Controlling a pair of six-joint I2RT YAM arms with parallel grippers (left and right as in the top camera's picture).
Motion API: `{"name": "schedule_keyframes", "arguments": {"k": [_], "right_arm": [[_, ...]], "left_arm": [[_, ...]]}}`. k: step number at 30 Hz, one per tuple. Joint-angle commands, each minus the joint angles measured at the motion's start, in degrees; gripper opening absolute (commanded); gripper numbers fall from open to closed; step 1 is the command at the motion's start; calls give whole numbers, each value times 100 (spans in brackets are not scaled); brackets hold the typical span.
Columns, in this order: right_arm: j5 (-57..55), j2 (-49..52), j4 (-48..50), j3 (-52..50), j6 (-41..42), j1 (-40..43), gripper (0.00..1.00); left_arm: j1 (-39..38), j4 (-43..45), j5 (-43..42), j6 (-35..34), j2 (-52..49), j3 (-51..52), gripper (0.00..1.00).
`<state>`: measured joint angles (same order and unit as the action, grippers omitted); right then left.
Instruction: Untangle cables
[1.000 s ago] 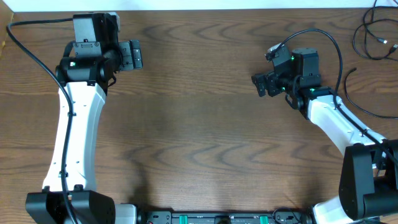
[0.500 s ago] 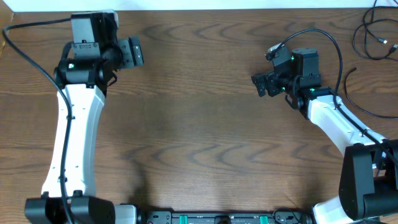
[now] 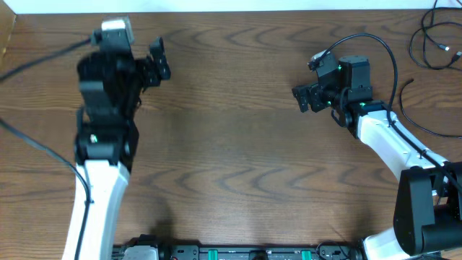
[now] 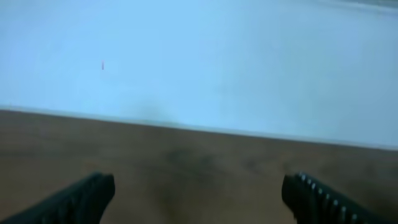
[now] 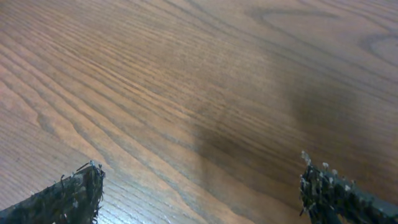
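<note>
Overhead: thin black looped cables (image 3: 442, 48) on wood-grain table (image 3: 231, 144); left gripper (image 3: 163, 59), right gripper (image 3: 299, 99) both released wide.

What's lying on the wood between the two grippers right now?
Nothing: the overhead view shows only bare table between the left gripper and the right gripper.

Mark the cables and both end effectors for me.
cables (image 3: 442, 48), overhead view, plug end inside the black loop.
left end effector (image 3: 160, 61), overhead view, midway between its fingertips.
right end effector (image 3: 301, 99), overhead view, midway between its fingertips.
</note>
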<state>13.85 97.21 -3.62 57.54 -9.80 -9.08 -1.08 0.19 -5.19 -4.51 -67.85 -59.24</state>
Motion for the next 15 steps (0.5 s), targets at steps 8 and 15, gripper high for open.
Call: {"name": "schedule_keyframes", "arguments": {"k": [8,15], "right_arm": [[-22,-98,-7,-13,76,-35,99],[-22,-98,-7,-13,76,-35,99]], "left_arm": [[-2,3665,-20,-33,1523,3353,92],[4,4664,275,-26,2428,4634,92]]}}
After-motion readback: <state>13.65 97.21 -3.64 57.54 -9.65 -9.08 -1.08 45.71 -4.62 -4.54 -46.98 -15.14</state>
